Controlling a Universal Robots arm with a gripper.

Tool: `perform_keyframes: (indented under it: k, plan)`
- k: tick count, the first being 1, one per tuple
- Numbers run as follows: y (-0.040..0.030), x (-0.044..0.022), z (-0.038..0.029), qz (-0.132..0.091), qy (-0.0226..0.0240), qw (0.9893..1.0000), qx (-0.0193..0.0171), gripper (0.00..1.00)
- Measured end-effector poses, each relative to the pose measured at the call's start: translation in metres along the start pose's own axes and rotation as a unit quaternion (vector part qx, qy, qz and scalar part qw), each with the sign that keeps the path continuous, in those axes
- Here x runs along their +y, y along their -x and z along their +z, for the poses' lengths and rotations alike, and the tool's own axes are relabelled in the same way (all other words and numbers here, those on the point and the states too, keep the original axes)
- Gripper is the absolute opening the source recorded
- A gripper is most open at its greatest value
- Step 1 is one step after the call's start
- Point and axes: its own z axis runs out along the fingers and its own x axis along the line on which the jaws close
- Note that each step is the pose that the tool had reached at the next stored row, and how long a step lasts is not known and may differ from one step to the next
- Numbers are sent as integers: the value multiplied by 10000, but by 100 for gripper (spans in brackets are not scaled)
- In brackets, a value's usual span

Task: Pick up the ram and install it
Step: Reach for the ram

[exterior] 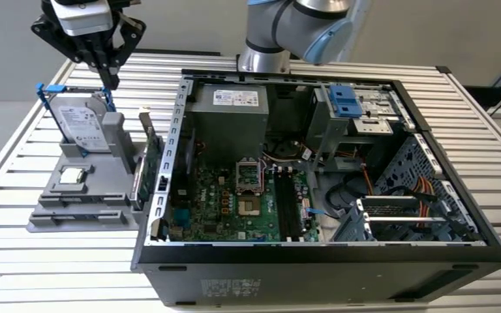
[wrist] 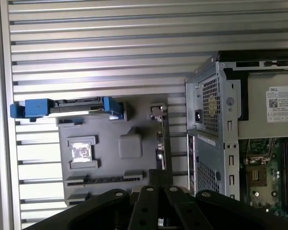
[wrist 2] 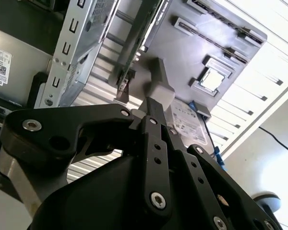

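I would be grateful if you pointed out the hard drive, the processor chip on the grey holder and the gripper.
hard drive [exterior: 83, 124], exterior view, on its silver labelled face.
processor chip [exterior: 74, 175], exterior view, on its metal top.
gripper [exterior: 109, 82], exterior view, between its fingertips.

In the exterior view the arm [exterior: 263, 57] rises at twelve o'clock of the frame, and its blue-capped joint [exterior: 325, 23] sits toward one o'clock from the base. The gripper [exterior: 109, 79] hangs at ten o'clock under a pale wrist [exterior: 81, 16], with its black linkages [exterior: 55, 32] splayed. Its fingers [exterior: 109, 65] point down toward six, tips pressed together with nothing between them. The second wrist view shows the fingers [wrist 2: 153, 112] meeting likewise.
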Motion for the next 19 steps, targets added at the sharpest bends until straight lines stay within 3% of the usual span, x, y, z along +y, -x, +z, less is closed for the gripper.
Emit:
perform_keyframes:
  k: [19]
  plan:
    - [-220,-14,-3,0,0,10000,1,0]
